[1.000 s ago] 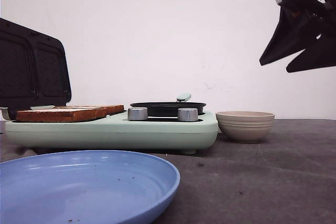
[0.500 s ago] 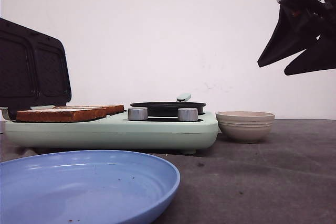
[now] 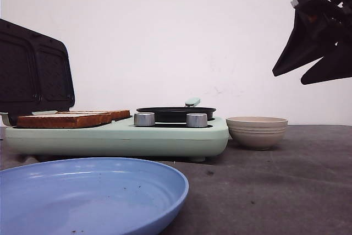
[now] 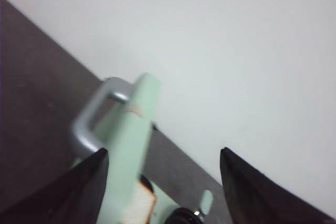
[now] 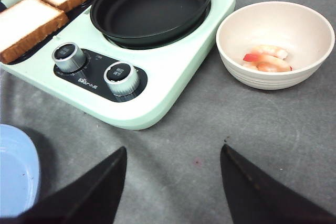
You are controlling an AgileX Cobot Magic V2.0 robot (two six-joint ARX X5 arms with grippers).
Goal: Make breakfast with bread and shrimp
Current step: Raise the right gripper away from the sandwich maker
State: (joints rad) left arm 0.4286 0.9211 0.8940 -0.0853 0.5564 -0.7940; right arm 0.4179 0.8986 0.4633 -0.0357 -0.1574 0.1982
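Note:
Two slices of bread (image 3: 71, 118) lie side by side on the left plate of the mint-green breakfast maker (image 3: 121, 138); they also show in the right wrist view (image 5: 31, 22). The shrimp (image 5: 265, 61) are pale orange-pink lumps inside the beige bowl (image 5: 231, 51), which stands right of the maker (image 3: 257, 131). My right gripper (image 3: 287, 78) hangs open and empty high above the table, right of the bowl; its jaws (image 5: 174, 149) are spread over bare table in front of the maker. My left gripper (image 4: 165, 150) is open and empty near the maker's raised lid (image 4: 131, 145). It is out of the front view.
An empty black pan (image 5: 152, 6) sits on the maker's right side behind two silver knobs (image 5: 121, 77). The black-lined lid (image 3: 33, 75) stands open at the far left. A blue plate (image 3: 88, 191) lies at the near left.
My right gripper has drifted slightly down and to the right in the front view. Nothing else has moved.

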